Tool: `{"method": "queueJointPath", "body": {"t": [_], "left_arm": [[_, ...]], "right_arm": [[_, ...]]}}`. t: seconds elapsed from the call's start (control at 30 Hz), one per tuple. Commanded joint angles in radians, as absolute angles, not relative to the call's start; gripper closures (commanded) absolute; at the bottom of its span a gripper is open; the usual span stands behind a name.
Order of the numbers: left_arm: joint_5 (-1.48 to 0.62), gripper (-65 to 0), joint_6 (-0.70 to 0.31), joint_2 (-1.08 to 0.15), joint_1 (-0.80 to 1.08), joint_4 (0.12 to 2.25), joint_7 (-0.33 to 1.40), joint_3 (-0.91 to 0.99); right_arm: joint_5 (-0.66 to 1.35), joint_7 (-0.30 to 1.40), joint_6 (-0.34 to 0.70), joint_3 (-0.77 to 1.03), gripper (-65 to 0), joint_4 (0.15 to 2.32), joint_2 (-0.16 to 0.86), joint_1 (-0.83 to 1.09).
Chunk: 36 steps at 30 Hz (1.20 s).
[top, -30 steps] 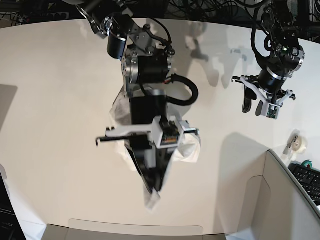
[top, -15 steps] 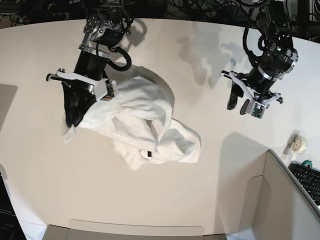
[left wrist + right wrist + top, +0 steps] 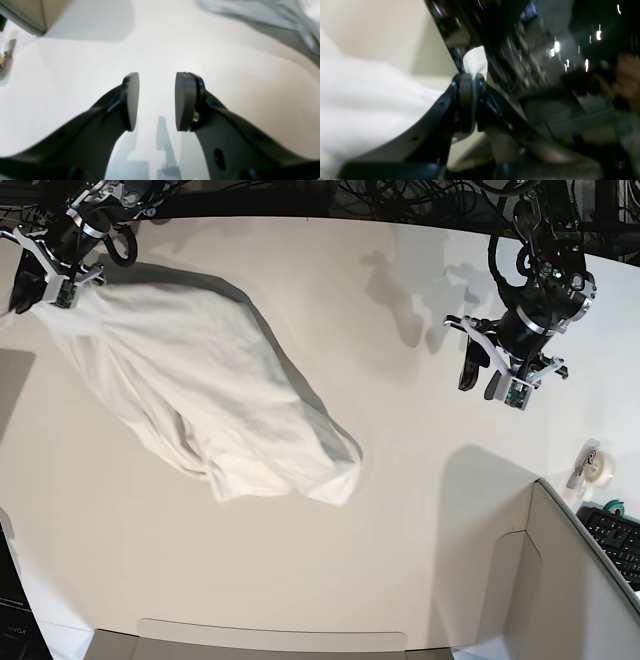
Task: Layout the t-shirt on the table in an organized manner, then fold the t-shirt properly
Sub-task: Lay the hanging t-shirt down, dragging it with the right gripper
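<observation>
Barely started imo: right gripper (image 3: 22,288) clamped on shirt (image 3: 215,395) edge, dragging it in a rumpled diagonal across table (image 3: 380,530), left gripper (image 3: 490,385) open w/ nothing in it, print side prob hidden, no folds yet.

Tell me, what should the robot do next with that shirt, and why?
Probably let go of the edge with the right gripper, then use it to grasp the t-shirt again. Only the right gripper holds it, so it lies bunched on the table instead of flat.

We see a tape roll (image 3: 598,468) and a keyboard (image 3: 618,542) by a box panel (image 3: 570,580) at the worktop's right edge.
</observation>
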<state>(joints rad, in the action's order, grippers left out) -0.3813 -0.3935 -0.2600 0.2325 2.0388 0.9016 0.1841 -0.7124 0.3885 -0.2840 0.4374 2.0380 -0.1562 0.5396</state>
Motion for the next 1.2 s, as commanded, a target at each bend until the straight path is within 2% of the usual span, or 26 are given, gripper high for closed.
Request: {"method": "queueJointPath", "body": {"t": [0.0,0.03,0.1,0.27,0.3,0.37,0.57,0.67,0.7,0.77,0.83,0.87,0.97,1.17], "left_arm": [[-0.392,-21.5,-0.397,-0.269,0.225,2.052,0.881,0.186],[-0.392,-21.5,-0.407,-0.269,0.225,2.052,0.881,0.179],[-0.392,-21.5,-0.424,-0.269,0.225,2.052,0.881,0.154],[-0.392,-21.5,-0.424,-0.269,0.242,2.052,0.881,0.120],[-0.392,-21.5,-0.424,-0.269,0.243,2.052,0.881,0.120],[-0.392,-21.5,-0.424,-0.269,0.245,2.052,0.881,0.120],[-0.392,-21.5,-0.426,-0.274,0.245,2.052,0.881,0.128],[-0.392,-21.5,-0.426,-0.275,0.245,2.052,0.881,0.128],[-0.392,-21.5,-0.426,-0.275,0.246,2.052,0.881,0.128],[-0.392,-21.5,-0.426,-0.275,0.246,2.052,0.881,0.128],[-0.392,-21.5,-0.426,-0.275,0.259,2.052,0.881,0.128],[-0.390,-21.5,-0.426,-0.275,0.262,2.052,0.881,0.128],[-0.390,-21.5,-0.426,-0.277,0.265,2.052,0.878,0.128],[-0.387,-21.5,-0.426,-0.277,0.265,2.052,0.878,0.128]], "right_arm": [[-0.707,0.363,-0.297,0.455,0.0,2.054,-0.157,0.553],[-0.693,0.363,-0.297,0.464,-0.5,2.054,-0.157,0.559],[-0.685,0.363,-0.297,0.472,-6.5,2.054,-0.157,0.570],[-0.684,0.363,-0.289,0.464,-30.1,2.052,-0.157,0.572],[-0.684,0.360,-0.289,0.461,-33.3,2.052,-0.157,0.572],[-0.684,0.354,-0.288,0.429,-35.2,2.052,-0.157,0.565],[-0.684,0.354,-0.278,0.352,-35.2,2.054,-0.156,0.466],[-0.684,0.361,-0.185,0.297,-34.9,2.052,-0.157,0.383],[-0.684,0.366,-0.136,0.285,-32.9,2.051,-0.157,0.348],[-0.684,0.421,-0.064,0.257,-23.5,2.035,-0.157,0.277],[-0.684,0.539,0.008,0.228,-6.4,2.008,-0.157,0.179],[-0.684,0.596,0.044,0.217,0.0,1.991,-0.157,0.140],[-0.684,0.702,0.130,0.196,0.0,1.965,-0.157,0.054],[-0.682,0.702,0.130,0.269,0.0,1.758,-0.157,-0.062]]}}
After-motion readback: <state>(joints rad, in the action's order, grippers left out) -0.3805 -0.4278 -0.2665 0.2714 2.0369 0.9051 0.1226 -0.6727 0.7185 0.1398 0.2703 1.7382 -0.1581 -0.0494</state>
